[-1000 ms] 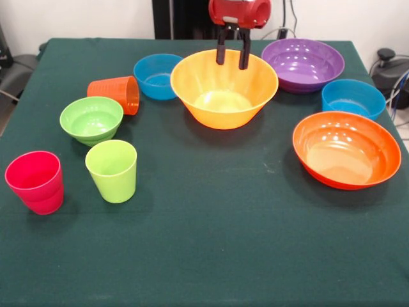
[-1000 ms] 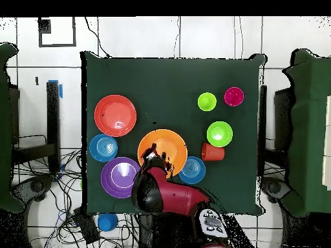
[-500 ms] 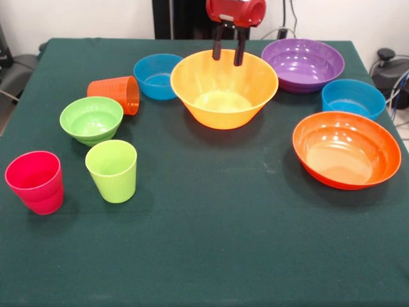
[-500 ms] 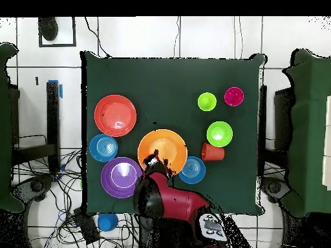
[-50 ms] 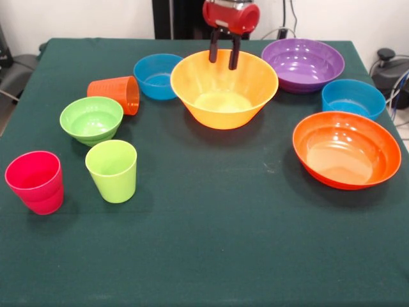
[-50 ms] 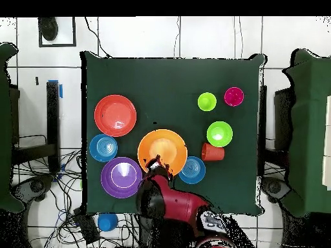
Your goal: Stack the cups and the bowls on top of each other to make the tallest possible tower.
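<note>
A red and black robot arm holds its pincer (image 5: 222, 59) with both fingers spread apart and empty, hanging over the far rim of a big yellow-orange bowl (image 5: 223, 89) on a dark green tabletop (image 5: 211, 224). Nothing is stacked: in the front view a purple bowl (image 5: 303, 64), a small blue bowl (image 5: 353, 98) and a red-orange bowl (image 5: 346, 148) sit to its right. To its left are another blue bowl (image 5: 155, 76), an orange cup (image 5: 115, 93) lying on its side, a green bowl (image 5: 91, 119), and upright lime green (image 5: 112, 170) and pinkish red (image 5: 35, 181) cups.

Bowls (image 5: 223, 86) and cups (image 5: 113, 169): glossy smooth plastic. Table (image 5: 211, 243): matt dark green cloth.
</note>
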